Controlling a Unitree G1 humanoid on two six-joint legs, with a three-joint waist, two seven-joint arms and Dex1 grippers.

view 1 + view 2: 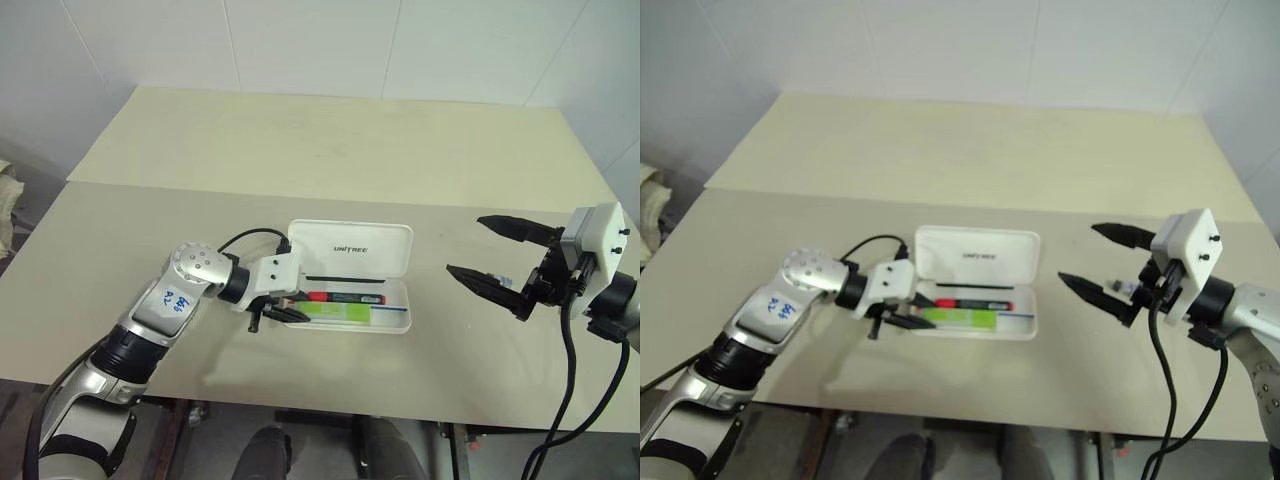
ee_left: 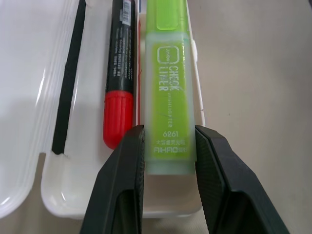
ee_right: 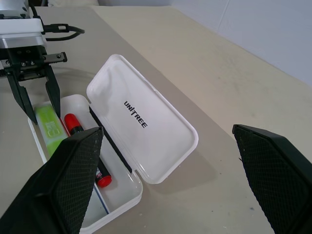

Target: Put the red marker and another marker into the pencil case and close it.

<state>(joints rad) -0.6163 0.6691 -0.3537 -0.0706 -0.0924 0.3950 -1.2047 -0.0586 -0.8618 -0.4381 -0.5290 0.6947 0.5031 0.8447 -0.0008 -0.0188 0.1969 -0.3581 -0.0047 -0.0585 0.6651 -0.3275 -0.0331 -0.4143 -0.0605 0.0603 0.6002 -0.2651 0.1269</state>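
I see my left arm reaching in from eight o'clock, wrist angled down, the left gripper (image 1: 283, 313) pinching the end of the green highlighter (image 2: 170, 97), which lies in the open pencil case (image 1: 395, 322) beside the red marker (image 1: 345, 298). At three o'clock my right gripper (image 1: 492, 262) hovers level, spread wide, holding nothing.

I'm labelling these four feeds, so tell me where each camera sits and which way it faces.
Left eye: head, looking down over the table; both arms show.
Right eye: same head, same scene.
Left wrist: along the left gripper, jaws around the green highlighter in the pencil case beside the red marker.
Right wrist: between the right gripper's wide jaws, toward the open case.
Shared: case and both markers.
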